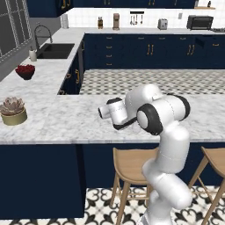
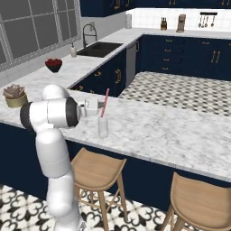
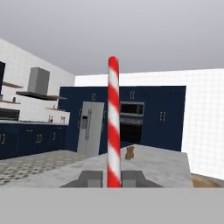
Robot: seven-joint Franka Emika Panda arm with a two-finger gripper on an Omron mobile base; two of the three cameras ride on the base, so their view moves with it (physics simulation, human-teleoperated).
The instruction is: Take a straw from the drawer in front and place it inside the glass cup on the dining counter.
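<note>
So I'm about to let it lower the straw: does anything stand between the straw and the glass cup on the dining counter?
Nothing visible does. The pincer is shut on the straw, which stands almost upright with its lower end right above the open mouth of the glass cup. The dining counter around the cup is bare.

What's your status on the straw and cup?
Pincer shut on straw. Straw tilted above glass cup on dining counter. Nothing blocking.
</note>
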